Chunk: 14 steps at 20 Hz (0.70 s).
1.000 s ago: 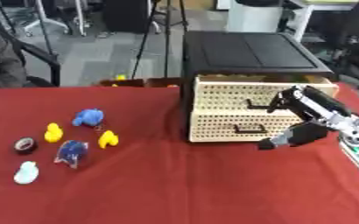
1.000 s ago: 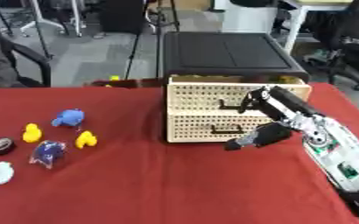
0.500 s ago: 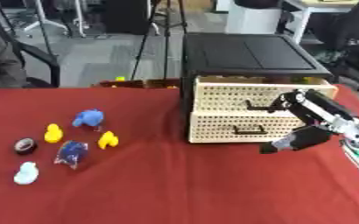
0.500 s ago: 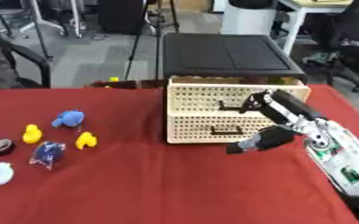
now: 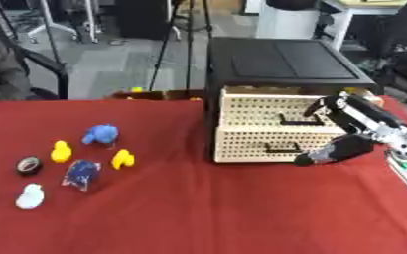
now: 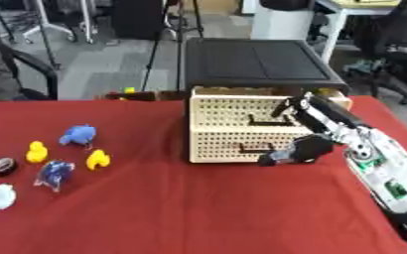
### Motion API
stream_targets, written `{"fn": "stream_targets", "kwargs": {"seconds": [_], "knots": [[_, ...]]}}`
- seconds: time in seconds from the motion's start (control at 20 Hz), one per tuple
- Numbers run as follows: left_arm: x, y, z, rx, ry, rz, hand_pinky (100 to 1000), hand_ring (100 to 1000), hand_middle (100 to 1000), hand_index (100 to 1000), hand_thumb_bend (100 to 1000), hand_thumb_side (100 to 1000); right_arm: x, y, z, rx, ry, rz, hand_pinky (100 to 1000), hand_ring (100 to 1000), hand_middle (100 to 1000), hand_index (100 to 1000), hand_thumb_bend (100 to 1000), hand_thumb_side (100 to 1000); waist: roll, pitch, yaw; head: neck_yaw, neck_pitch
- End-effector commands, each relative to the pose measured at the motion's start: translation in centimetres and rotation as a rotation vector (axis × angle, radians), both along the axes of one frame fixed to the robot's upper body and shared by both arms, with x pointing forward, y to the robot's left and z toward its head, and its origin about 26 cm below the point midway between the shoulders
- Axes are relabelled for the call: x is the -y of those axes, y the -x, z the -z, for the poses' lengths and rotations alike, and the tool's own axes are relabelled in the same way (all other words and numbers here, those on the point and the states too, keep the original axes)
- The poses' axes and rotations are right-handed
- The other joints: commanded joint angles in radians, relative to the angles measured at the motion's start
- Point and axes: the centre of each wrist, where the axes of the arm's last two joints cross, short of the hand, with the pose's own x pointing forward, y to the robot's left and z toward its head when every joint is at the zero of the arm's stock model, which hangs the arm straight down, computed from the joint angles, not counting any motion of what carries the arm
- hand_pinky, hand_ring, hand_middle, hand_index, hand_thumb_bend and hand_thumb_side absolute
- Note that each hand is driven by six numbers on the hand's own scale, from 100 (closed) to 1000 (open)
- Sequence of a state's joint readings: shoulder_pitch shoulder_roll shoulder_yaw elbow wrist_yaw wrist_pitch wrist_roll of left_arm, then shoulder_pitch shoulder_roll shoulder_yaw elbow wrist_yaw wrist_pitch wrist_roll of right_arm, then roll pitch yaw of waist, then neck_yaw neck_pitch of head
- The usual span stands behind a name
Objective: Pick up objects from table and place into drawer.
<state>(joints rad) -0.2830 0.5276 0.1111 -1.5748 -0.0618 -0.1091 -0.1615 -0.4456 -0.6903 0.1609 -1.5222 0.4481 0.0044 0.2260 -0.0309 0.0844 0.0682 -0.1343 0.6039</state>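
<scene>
The cream perforated drawer unit (image 5: 259,124) with a black top stands on the red table, two drawers with black handles facing me. My right hand (image 6: 301,149) hangs just in front of the lower drawer's right side, well above the cloth, with its upper finger crossing the upper drawer. On the left lie a blue toy (image 5: 100,134), two yellow ducks (image 5: 61,151) (image 5: 123,158), a blue packet (image 5: 82,173), a black ring (image 5: 28,165) and a white figure (image 5: 30,196). The left hand is out of sight.
The red tablecloth (image 5: 207,208) spreads wide in front. A white device (image 6: 389,173) on my right arm lies along the table's right edge. Chairs and desks stand beyond the far edge.
My right hand has kept its height in front of the lower drawer. The toys on the left have not moved.
</scene>
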Motion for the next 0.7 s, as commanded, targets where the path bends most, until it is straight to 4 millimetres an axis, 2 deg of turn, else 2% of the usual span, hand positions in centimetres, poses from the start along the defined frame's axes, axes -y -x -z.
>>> {"fn": "stream_targets", "kwargs": {"seconds": [0.05, 0.55, 0.7], "knots": [[-0.5, 0.1, -1.5, 0.034, -0.025, 0.001, 702, 657, 634, 788, 221, 960, 1.1, -0.6, -0.6, -0.005, 0.042, 0.032, 100, 100, 107, 697, 1000, 485, 0.004, -0.011, 0.001, -0.002, -0.001], [-0.4, 0.1, -1.4, 0.034, -0.022, 0.005, 703, 656, 634, 788, 220, 961, 2.0, -2.1, 1.4, -0.076, 0.066, 0.073, 100, 100, 107, 682, 1000, 486, 0.010, -0.011, 0.008, -0.002, -0.003], [-0.4, 0.1, -1.3, 0.032, -0.022, 0.005, 703, 656, 634, 788, 219, 963, 2.0, -2.1, 1.6, -0.078, 0.077, 0.066, 100, 100, 106, 651, 1000, 487, 0.009, -0.011, 0.007, -0.003, -0.003]]}}
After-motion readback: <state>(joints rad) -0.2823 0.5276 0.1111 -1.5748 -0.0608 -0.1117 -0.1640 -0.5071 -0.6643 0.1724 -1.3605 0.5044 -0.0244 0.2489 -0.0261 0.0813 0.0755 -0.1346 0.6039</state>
